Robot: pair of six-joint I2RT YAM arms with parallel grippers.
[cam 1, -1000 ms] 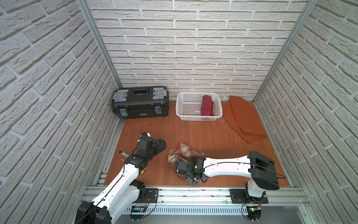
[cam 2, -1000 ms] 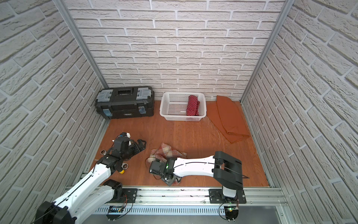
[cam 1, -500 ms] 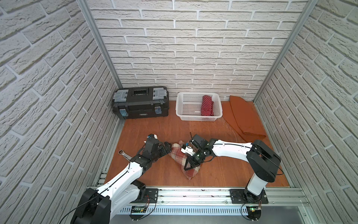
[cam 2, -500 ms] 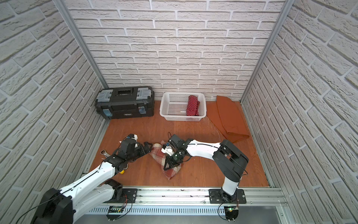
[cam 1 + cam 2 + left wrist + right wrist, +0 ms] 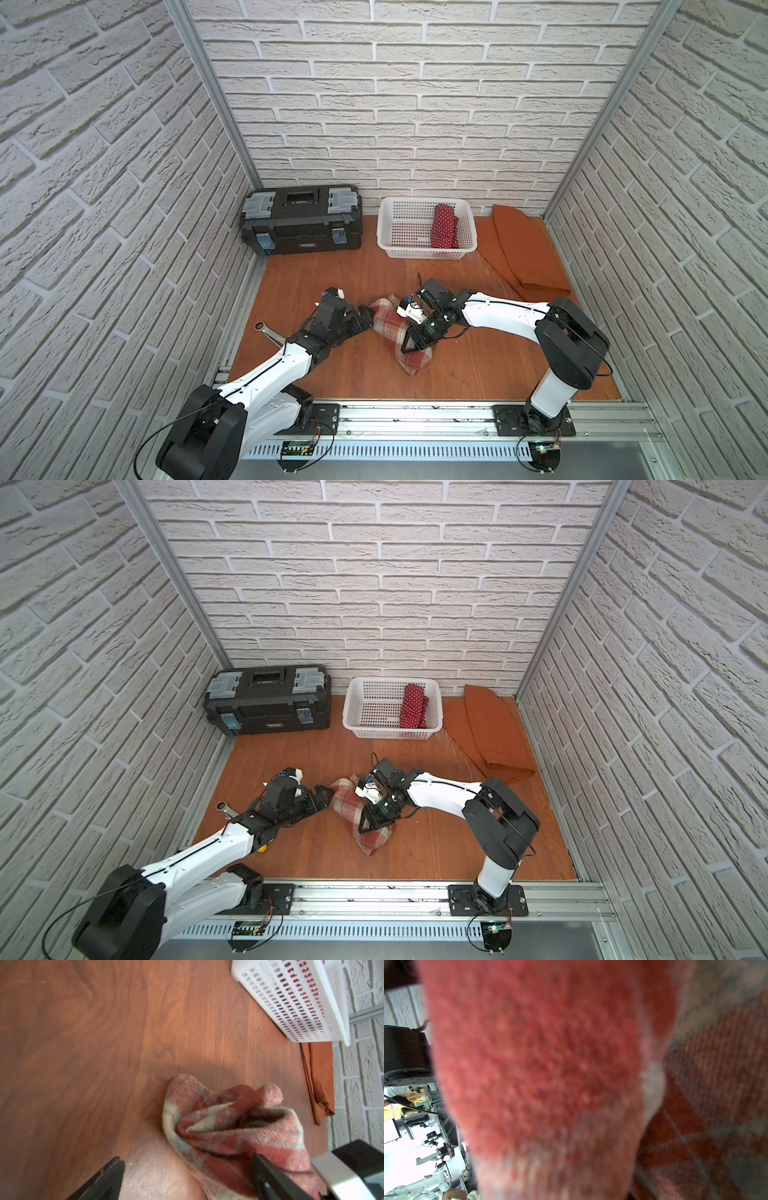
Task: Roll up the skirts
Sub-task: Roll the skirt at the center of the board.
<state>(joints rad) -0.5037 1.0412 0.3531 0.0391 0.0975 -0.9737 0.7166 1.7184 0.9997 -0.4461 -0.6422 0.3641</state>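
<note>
The plaid skirt (image 5: 397,332) lies near the middle of the wooden surface (image 5: 332,282), bunched into a long, loose bundle that runs slantwise between the two arms. Its cloth is a thick, woolly weave of red squares crossed by cream and greyish bands. In the left wrist view the end of the bundle (image 5: 228,1126) is a soft spiral of folds with a dark hollow in it, not a tight roll.

The left tool (image 5: 365,318) sits low at that end with its fingers spread wide. One finger (image 5: 268,1174) lies against the plaid cloth and the other (image 5: 112,1172) is over bare wood. The right tool (image 5: 409,344) points down onto the nearer half of the bundle. The right wrist view is almost filled by blurred, fuzzy red cloth (image 5: 550,1064) and shows no fingers, so I cannot tell whether that tool is pinching the skirt or only resting on it.

The polka-dot skirt (image 5: 444,226) – dark red with small white dots – is a compact roll inside the white lattice basket (image 5: 415,250), at the end nearer the rust-orange skirt. The basket stands by the back wall.

The rust-orange skirt (image 5: 523,249) is plain and folded into a long flat strip. It lies just beside the basket along the right-hand wall, with a thick folded edge at its near end.

A black toolbox (image 5: 301,226) stands on the basket's other side.
</note>
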